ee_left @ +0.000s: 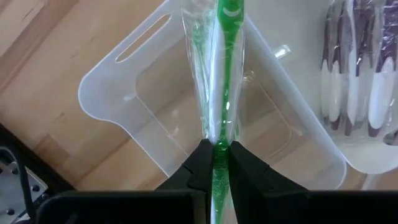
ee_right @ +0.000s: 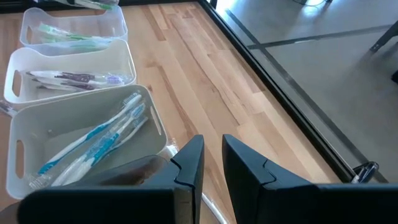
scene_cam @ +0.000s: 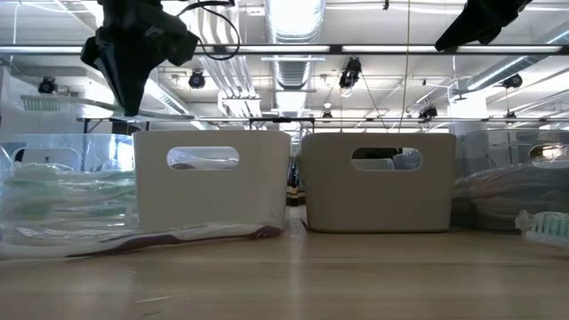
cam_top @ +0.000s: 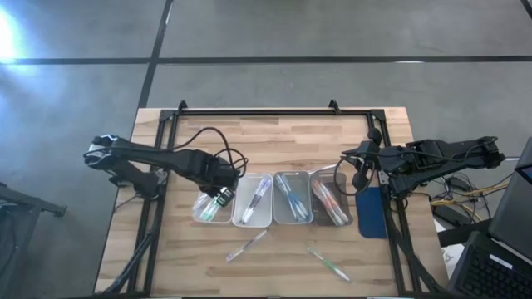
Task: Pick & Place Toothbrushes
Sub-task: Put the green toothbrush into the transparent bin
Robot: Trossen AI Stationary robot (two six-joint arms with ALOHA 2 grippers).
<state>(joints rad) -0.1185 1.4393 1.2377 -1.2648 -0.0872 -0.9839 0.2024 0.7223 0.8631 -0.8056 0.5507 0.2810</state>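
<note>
Four trays stand in a row on the wooden table. Over the leftmost clear tray [cam_top: 202, 213] [ee_left: 124, 87], which has green toothbrushes [ee_right: 71, 36] in it, my left gripper [cam_top: 223, 198] [ee_left: 216, 155] points down, shut on a green toothbrush [ee_left: 222, 74] in clear wrapping. The other trays have purple [ee_right: 74, 78], blue [ee_right: 99, 140] and reddish [cam_top: 331, 202] toothbrushes lying in them. Two loose toothbrushes [cam_top: 248, 246] [cam_top: 329, 264] lie flat on the table near its front edge. My right gripper [cam_top: 352, 159] [ee_right: 212, 163] hovers by the rightmost tray's far end, a narrow gap between its fingers and nothing in it. My left gripper pinches the green toothbrush's handle [ee_left: 219, 142] between its two fingers, wrapping and all. The fingers come from above, pointing down, and lie across the brush. The brush is lifted clear above the leftmost tray, roughly level, its head [ee_left: 231, 11] well out from the fingers.
A blue pad [cam_top: 371, 212] lies right of the trays. Black frame rails run along the table's left, right and far edges. Bare wood shows between the trays and the far rail, and in front of the trays around the loose brushes.
</note>
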